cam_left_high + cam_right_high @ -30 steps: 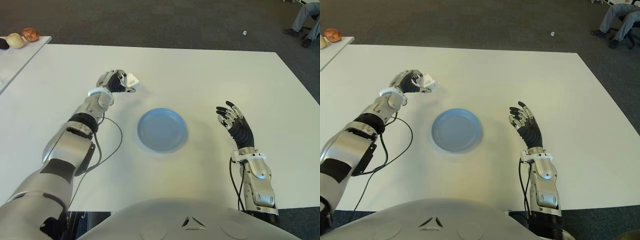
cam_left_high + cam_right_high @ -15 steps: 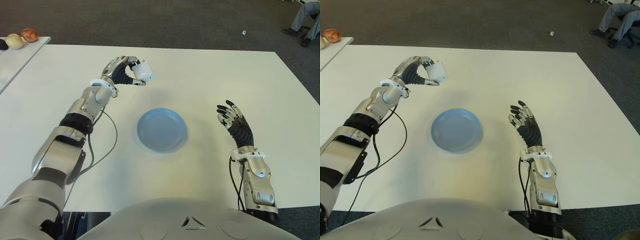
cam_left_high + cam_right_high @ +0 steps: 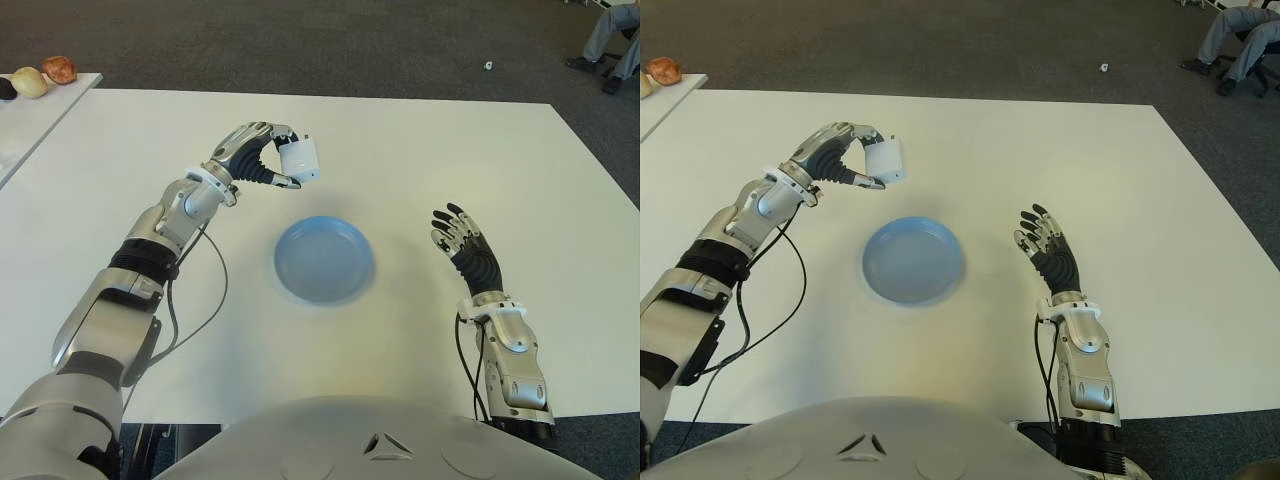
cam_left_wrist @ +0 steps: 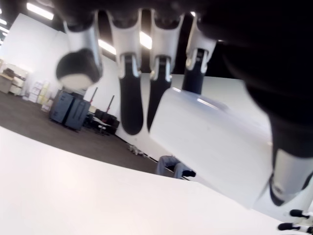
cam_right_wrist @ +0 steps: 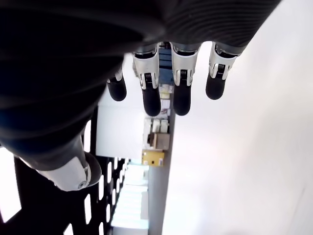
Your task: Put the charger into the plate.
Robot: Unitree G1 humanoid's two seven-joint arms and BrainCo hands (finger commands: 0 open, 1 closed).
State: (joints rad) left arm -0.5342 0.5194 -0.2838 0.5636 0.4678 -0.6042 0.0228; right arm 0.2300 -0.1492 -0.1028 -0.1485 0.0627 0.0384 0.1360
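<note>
My left hand holds a white, boxy charger in its fingertips, lifted above the table, just behind and to the left of the blue plate. In the left wrist view the charger sits between the thumb and the curled fingers. The round plate lies flat mid-table with nothing in it. My right hand shows to the right of the plate, fingers spread and holding nothing.
The white table spreads wide around the plate. A second table at the far left carries a few rounded food items. A seated person's legs show at the far right corner. A black cable hangs from my left forearm.
My left hand has risen from the table with the charger and carried it to the right, toward the plate. The right hand has barely shifted.
</note>
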